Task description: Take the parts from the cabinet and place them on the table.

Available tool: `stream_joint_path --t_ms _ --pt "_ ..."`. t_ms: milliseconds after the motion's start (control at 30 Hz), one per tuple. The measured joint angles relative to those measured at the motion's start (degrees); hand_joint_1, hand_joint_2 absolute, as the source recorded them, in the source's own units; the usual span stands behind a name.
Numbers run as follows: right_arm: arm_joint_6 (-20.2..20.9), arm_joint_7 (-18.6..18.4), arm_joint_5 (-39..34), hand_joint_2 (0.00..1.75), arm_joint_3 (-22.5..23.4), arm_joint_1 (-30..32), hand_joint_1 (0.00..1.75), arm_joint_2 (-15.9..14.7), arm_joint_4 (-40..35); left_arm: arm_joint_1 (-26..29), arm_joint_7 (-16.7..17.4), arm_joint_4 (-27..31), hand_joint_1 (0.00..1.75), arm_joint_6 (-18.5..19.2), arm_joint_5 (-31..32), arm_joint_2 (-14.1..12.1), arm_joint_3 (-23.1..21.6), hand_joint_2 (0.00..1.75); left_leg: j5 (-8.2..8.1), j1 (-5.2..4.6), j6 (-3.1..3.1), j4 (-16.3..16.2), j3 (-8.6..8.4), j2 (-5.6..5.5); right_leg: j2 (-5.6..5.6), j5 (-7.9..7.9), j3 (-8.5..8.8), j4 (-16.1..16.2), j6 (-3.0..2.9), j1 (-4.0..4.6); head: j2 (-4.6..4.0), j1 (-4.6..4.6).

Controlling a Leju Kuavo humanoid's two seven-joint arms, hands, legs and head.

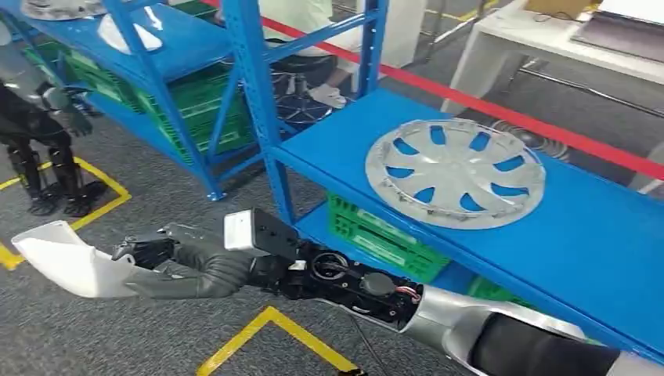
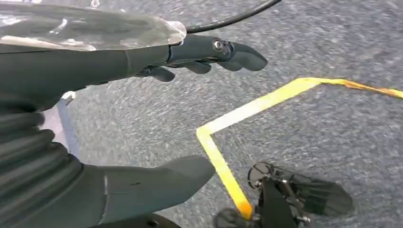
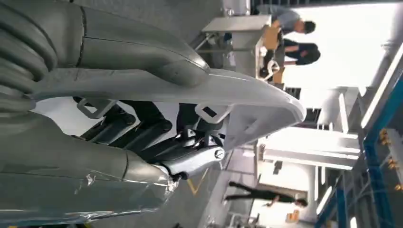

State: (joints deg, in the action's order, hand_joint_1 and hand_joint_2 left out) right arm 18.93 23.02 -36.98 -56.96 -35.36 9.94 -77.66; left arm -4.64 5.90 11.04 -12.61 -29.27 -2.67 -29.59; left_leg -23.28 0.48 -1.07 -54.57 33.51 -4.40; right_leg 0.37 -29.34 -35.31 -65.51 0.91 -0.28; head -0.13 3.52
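Part (image 1: pixel 63 262) — white, smooth, curved plastic shell | right hand (image 1: pixel 168 258) grasping it | left hand (image 2: pixel 142 118) released

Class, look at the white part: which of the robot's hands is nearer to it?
Right. The right hand grips the white part at one end. The left hand holds nothing, its fingers apart above the grey floor beside the yellow tape.

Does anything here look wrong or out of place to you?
Nothing looks damaged or spilled. The hubcap lies flat on the blue shelf. The right hand grips a white part out over the floor, which suits carrying it. The left hand holds nothing.
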Motion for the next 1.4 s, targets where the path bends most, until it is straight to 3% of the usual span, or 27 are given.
stream_joint_path --t_ms 33,67,200,233,267,300,367,433,467,533,567,600,633,733,800,900,933,967,1033,1067,1100,1167,1233,1267,1300,1333,1400 --pt "0.00 0.00 0.00 1.75 0.00 -0.08 1.75 0.00 0.00 -0.02 -0.02 0.00 0.00 0.00 -0.04 0.00 0.00 1.75 -0.04 -0.02 0.05 0.01 -0.19 -0.78 1.20 2.96 2.46 5.66 -0.49 0.24 0.00 0.04" --pt "0.00 0.00 0.00 1.75 0.02 -0.13 1.75 0.00 0.00 -0.02 -0.02 0.00 0.00 0.02 -0.07 0.19 -0.02 1.75 -0.05 0.07 0.13 0.02 -0.07 -1.30 4.33 3.93 3.87 9.45 -0.99 0.27 -0.02 0.00" --pt "0.26 -0.02 0.28 1.75 0.09 -0.29 1.75 0.00 0.00 0.19 -0.02 0.00 0.00 0.02 -0.15 0.15 -0.06 1.75 0.42 0.55 1.46 0.38 0.45 -3.54 3.03 3.87 4.51 10.77 -1.05 0.53 0.00 0.02" --pt "0.37 -0.04 0.44 1.75 0.09 -0.36 1.75 0.15 -0.02 0.29 -0.09 0.00 0.00 0.00 -0.17 0.02 -0.07 1.75 0.20 0.31 1.64 0.13 0.46 -3.46 2.17 4.45 5.19 11.93 -1.28 -0.39 0.00 -0.24" --pt "0.39 -0.13 0.59 1.75 0.09 -0.37 1.75 0.22 0.00 0.39 -0.17 0.00 0.00 -0.02 -0.33 0.13 -0.09 1.75 -0.85 0.00 1.75 -1.37 1.06 -0.04 1.53 4.61 5.57 12.44 -1.37 -0.16 0.00 -0.56" --pt "0.50 -0.04 0.72 1.75 0.11 -0.55 1.75 0.26 0.00 0.29 -0.26 0.00 0.00 -0.07 -0.39 0.15 -0.09 1.75 -3.17 0.04 1.96 -5.16 2.99 2.01 0.86 4.69 5.63 12.52 -1.58 -0.12 0.00 -1.27" --pt "0.57 -0.18 0.87 1.75 0.11 -0.49 1.75 0.26 0.02 -0.02 -0.31 0.00 0.00 -0.07 -0.68 0.15 -0.09 1.75 -7.23 0.28 2.50 -14.74 7.88 3.38 -0.77 4.61 5.58 12.50 -1.64 0.01 0.00 -1.64" --pt "0.70 -0.24 0.87 1.75 0.09 -0.33 1.75 0.26 0.11 -0.01 -0.31 0.00 0.00 -0.07 -1.05 0.15 -0.09 1.75 -7.44 0.61 2.95 -18.32 9.87 3.85 -2.30 4.44 5.53 12.48 -1.58 -0.02 0.00 -1.81" --pt "0.77 -0.24 0.87 1.75 0.09 -0.36 1.75 0.26 0.20 0.08 -0.26 0.00 0.00 -0.07 -1.18 0.15 -0.09 1.75 -5.75 0.84 3.13 -15.84 8.60 4.10 -2.89 4.32 5.59 12.45 -1.47 -0.05 0.00 -1.86" --pt "0.99 -0.28 0.89 1.75 0.09 -0.39 1.75 0.33 0.20 0.18 -0.15 0.00 0.00 -0.07 -1.33 0.00 -0.09 1.75 -0.84 1.13 3.35 -4.91 2.75 5.47 -3.98 3.82 5.75 12.06 -0.96 -0.21 0.00 -1.92" --pt "1.03 -0.28 0.96 1.75 0.09 -0.45 1.75 0.39 0.20 0.09 -0.04 0.02 0.00 -0.07 -1.33 0.07 -0.09 1.75 -0.07 1.08 3.43 -0.39 0.28 8.24 -4.40 3.48 5.80 11.69 -0.52 0.04 0.00 -2.12" --pt "1.03 -0.24 1.01 1.75 0.13 -0.57 1.75 0.42 0.17 -0.11 0.00 0.02 0.00 -0.07 -1.38 0.09 -0.09 1.75 -0.01 0.67 2.70 -0.04 0.29 7.63 -4.75 3.03 5.63 11.34 -0.07 0.43 0.00 -2.34" --pt "1.03 -0.35 1.16 1.75 0.13 -0.59 1.75 0.42 0.20 -0.16 0.00 0.02 0.00 -0.07 -1.38 0.15 -0.09 1.75 -0.10 0.63 2.22 -0.17 0.43 6.96 -5.09 2.98 5.79 11.44 0.09 0.42 0.00 -1.59" --pt "1.12 -0.31 1.14 1.75 0.13 -0.66 1.75 0.44 0.18 0.01 0.04 0.02 0.00 -0.07 -1.51 0.09 -0.09 1.75 -0.15 0.49 1.18 -0.16 0.44 5.37 -6.22 2.36 6.21 11.24 1.06 0.09 0.00 -1.42" --pt "1.23 -0.24 1.14 1.75 0.22 -0.70 1.75 0.46 0.17 0.08 0.07 0.02 0.00 -0.07 -1.53 0.02 -0.09 1.75 -0.09 0.63 0.61 -0.08 0.36 4.55 -2.19 -1.12 4.25 6.28 1.36 -0.28 0.00 -1.05" --pt "1.29 -0.22 1.16 1.75 0.24 -0.53 1.75 0.44 0.37 -0.08 0.04 0.02 0.00 -0.09 -1.55 -0.04 -0.09 1.75 -0.12 0.27 0.25 -0.11 0.37 2.87 -0.74 -6.72 -2.49 -7.66 1.31 -0.22 0.00 -0.24" --pt "1.29 -0.22 1.16 1.75 0.24 -0.52 1.75 0.44 0.48 -0.06 -0.02 0.02 0.00 -0.11 -1.55 -0.04 -0.09 1.75 -0.11 0.15 0.21 -0.11 0.33 2.16 -0.64 -6.39 -3.49 -9.04 1.09 -0.19 0.00 -0.18" --pt "1.29 -0.22 1.16 1.75 0.24 -0.53 1.75 0.44 0.50 -0.02 -0.02 0.02 0.00 -0.13 -1.55 -0.04 -0.09 1.75 -0.11 0.09 0.21 -0.13 0.28 1.38 -0.57 -4.60 -2.86 -7.14 0.77 -0.12 0.00 -0.18" --pt "1.27 -0.22 1.16 1.75 0.24 -0.62 1.75 0.44 0.48 0.01 -0.04 0.02 0.00 -0.13 -1.53 -0.02 -0.11 1.75 -0.11 0.08 0.22 -0.14 0.05 -0.12 0.51 1.06 1.39 2.67 -0.07 0.12 0.00 -0.04" --pt "1.16 -0.22 1.16 1.75 0.26 -0.69 1.75 0.44 0.48 0.01 -0.04 0.02 0.00 -0.13 -1.51 0.06 -0.11 1.75 -0.09 0.25 0.25 -0.08 0.04 -0.67 2.70 3.48 3.65 7.70 -0.46 0.26 0.00 0.02" --pt "1.05 -0.20 1.16 1.75 0.31 -0.69 1.75 0.44 0.48 -0.11 -0.02 0.02 0.00 -0.13 -1.49 0.15 -0.11 1.75 -0.06 -0.02 0.46 -0.27 0.18 -1.25 4.31 3.18 4.65 9.97 -0.85 0.19 0.00 -0.24" --pt "0.83 -0.22 1.16 1.75 0.31 -0.68 1.75 0.44 0.48 -0.07 -0.02 0.02 0.00 -0.13 -1.49 0.15 -0.11 1.75 0.25 0.47 1.16 -0.09 0.53 -2.34 3.45 3.22 4.78 10.57 -0.68 0.47 0.00 -0.11" --pt "0.77 -0.22 1.29 1.75 0.31 -0.73 1.75 0.48 0.46 0.32 -0.04 0.02 0.00 -0.13 -1.51 0.15 -0.11 1.75 0.61 0.34 2.00 0.47 0.55 -3.43 2.56 3.64 5.12 11.26 -1.12 0.26 0.00 -0.09" --pt "0.72 -0.28 1.36 1.75 0.31 -0.76 1.75 0.59 0.44 0.43 -0.02 0.04 0.00 -0.13 -1.55 0.09 -0.13 1.75 0.02 0.53 1.87 -0.28 0.70 -1.84 1.60 4.10 5.58 12.09 -1.27 -0.12 0.00 -0.44" --pt "0.70 -0.35 1.44 1.75 0.31 -0.81 1.75 0.63 0.42 0.40 -0.02 0.02 0.00 -0.13 -1.60 0.15 -0.13 1.75 -1.82 0.12 2.04 -2.72 1.93 1.03 1.23 4.26 5.70 12.44 -1.57 -0.05 0.00 -0.92" --pt "0.70 -0.37 1.44 1.75 0.31 -0.92 1.75 0.63 0.42 0.21 -0.02 0.04 0.00 -0.13 -1.73 0.17 -0.15 1.75 -4.28 0.19 2.31 -7.28 4.18 2.41 0.42 4.28 5.66 12.46 -1.76 0.00 0.00 -1.46" --pt "0.70 -0.57 1.49 1.75 0.26 -0.76 1.75 0.63 0.50 0.06 -0.04 0.04 0.00 -0.13 -1.99 0.15 -0.15 1.75 -7.99 0.40 2.80 -16.71 8.71 3.47 -1.21 4.21 5.56 12.43 -1.80 0.19 0.00 -1.75"
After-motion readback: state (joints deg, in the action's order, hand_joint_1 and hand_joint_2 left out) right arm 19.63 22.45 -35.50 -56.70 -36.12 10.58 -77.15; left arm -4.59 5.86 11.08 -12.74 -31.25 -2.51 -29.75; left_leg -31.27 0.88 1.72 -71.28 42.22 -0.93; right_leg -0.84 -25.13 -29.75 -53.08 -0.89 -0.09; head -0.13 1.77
